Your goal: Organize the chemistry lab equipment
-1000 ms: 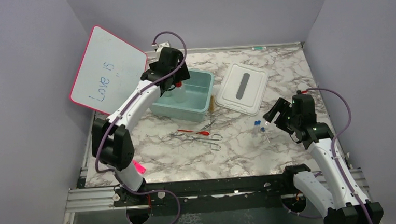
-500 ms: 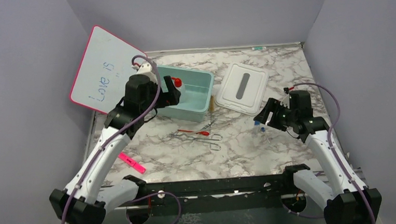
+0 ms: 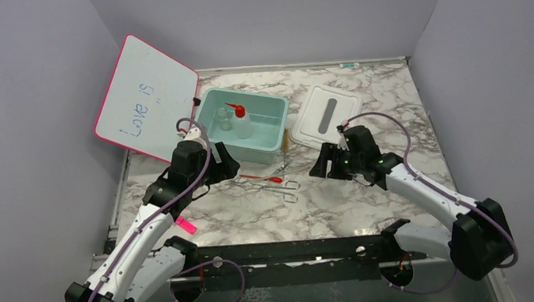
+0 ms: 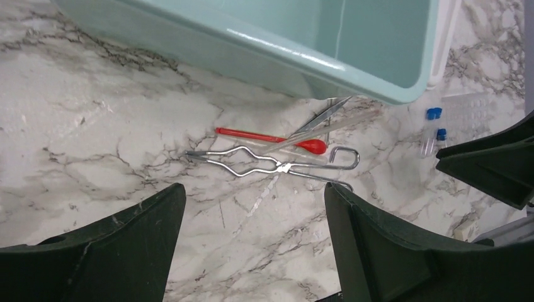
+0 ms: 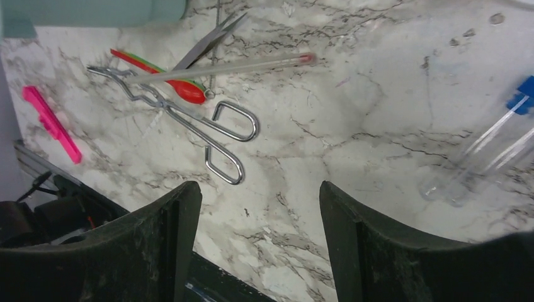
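Robot test cell, lab-type: plain lavender panel walls box in a marble-patterned tabletop on three sides; metal mounting rail runs this side of the left pincer, at the arm bases; hand-lettered whiteboard propped beyond it, leftward.

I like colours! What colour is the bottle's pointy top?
Red; the nozzle shows best in the top view.

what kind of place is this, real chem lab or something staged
Most likely a staged robot test cell, not a working lab. Plain lavender walls box in a marble-patterned table, with a few lab items on it: a squeeze bottle in a teal bin, metal tongs and blue-capped vials.
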You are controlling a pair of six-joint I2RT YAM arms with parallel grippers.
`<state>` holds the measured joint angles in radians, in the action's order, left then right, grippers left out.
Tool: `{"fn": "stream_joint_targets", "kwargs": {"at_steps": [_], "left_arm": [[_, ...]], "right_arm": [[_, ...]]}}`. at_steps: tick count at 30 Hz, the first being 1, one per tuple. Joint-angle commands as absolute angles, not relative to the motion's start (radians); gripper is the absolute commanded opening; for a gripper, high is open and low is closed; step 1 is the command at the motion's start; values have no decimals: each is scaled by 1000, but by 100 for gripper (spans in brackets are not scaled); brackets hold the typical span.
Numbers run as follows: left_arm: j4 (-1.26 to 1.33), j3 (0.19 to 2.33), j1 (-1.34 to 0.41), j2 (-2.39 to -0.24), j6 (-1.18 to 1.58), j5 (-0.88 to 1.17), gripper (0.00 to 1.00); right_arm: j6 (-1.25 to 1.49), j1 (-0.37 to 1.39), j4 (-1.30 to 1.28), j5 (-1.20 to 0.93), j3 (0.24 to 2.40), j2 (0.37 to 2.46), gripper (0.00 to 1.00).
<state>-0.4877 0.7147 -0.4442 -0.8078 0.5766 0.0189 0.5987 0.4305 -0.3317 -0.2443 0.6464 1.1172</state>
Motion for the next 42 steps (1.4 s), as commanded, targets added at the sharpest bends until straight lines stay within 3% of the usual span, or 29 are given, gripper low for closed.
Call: {"fn": "stream_joint_targets", "kwargs": {"at_steps": [1,10,14,19,25,36,42], "left_arm": [[-453,664,-439,-826,680,-24,81],[-414,542,-439,-915,890,-129,73],[-359,527,-439,-972,935,-171,63],[-252,491,-439,-1056,957,-197,52],[-22,398,-439,-1131,999,-126,47],[68,350,-439,-1187,1005,-137,38],[62,331,-439,-1150,983,-137,24]], "right_arm": [[566,540,-210,-146,684,1214,73],[513,665,-21,-128,670,1356,69],[549,682,-9,-118,651,1372,68],[589,687,35,-131,609,1352,66],[585,686,35,-132,576,1303,66],[566,686,2,-112,601,1285,65],[572,686,2,-113,608,1278,65]]}}
